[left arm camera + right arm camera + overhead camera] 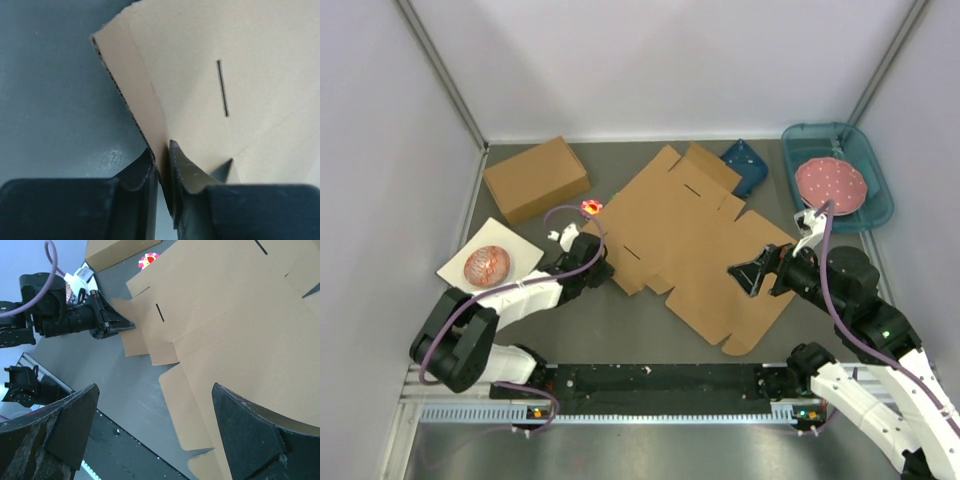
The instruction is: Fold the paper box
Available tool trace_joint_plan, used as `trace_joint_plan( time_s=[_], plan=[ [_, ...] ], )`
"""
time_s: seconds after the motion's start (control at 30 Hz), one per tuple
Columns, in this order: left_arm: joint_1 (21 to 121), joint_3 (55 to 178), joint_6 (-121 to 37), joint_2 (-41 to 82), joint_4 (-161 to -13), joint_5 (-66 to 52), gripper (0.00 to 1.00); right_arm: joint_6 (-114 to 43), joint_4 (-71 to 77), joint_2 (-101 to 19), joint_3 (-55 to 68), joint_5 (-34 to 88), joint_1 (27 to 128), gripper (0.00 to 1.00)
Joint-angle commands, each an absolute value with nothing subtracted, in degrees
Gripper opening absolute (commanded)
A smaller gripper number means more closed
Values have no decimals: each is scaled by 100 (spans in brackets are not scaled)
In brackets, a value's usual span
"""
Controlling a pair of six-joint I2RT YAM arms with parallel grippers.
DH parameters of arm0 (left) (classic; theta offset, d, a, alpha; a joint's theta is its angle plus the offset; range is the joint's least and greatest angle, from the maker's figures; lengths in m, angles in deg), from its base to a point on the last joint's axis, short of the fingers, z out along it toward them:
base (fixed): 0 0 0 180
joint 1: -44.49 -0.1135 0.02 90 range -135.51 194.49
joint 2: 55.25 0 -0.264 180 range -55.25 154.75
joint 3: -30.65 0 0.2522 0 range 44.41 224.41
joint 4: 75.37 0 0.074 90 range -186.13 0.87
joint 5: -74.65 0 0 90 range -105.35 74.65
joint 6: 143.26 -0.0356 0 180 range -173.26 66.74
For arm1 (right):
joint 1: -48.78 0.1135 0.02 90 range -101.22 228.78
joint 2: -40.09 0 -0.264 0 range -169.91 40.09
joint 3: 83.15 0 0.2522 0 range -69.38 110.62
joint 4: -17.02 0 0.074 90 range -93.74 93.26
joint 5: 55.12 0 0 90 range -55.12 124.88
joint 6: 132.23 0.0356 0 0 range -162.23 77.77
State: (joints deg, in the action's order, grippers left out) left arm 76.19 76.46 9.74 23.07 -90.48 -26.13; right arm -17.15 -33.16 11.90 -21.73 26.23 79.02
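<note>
**Left hand has the flap; nothing pins the sheet**

The paper box lies unfolded and flat in the middle of the tabletop. Your left hand is closed narrow on the edge of its left-side flap, and the wrist view shows that flap tilted up off the surface, with the corrugated edge running into the pinch. Your right hand stands wide and holds nothing. It is at the sheet's right side, but held well above it, not touching.

What could go wrong:
- The bite is shallow, right at the flap's edge. Any pull along the flap instead of a swing about its crease would likely slide the cardboard out of the fingers.
- With the right hand not pressing down, lifting the flap may drag or spin the whole sheet rather than bend it at the score line.
- A skewed lift could crease the flap beside the score, near the slit.

The sheet's long axis runs diagonally, from the far centre toward the near right. The gripped flap points toward the left arm.
</note>
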Motion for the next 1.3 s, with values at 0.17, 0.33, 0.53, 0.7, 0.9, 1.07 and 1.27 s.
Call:
trace_joint_plan(
  time_s=[0.17,0.33,0.53,0.7,0.9,1.07,1.27],
  plan=[
    [7621,9018,-1413,1033,-9853,-1309,0,-1990,-3242,1030,-1552,2793,7902,96],
    [7621,9441,-2371,39,-9626,-271,0,-2070,-3269,810,-1121,2934,7911,96],
    [7595,11049,-3980,521,-11697,1574,0,-2088,-3260,818,-874,2706,7911,92],
    [7053,11560,-4271,926,-12455,2261,0,-1965,-3251,976,-848,2600,7911,90],
    [5839,11867,-3615,1347,-11878,3219,0,-1894,-3233,1170,-918,2416,7911,90],
    [5627,12517,-3533,1882,-11691,3703,0,-1938,-3242,1372,-1023,2275,7911,90],
    [5556,12658,-3831,3227,-11682,4388,0,-1886,-3312,1714,-1287,2109,7911,90]
  ],
)
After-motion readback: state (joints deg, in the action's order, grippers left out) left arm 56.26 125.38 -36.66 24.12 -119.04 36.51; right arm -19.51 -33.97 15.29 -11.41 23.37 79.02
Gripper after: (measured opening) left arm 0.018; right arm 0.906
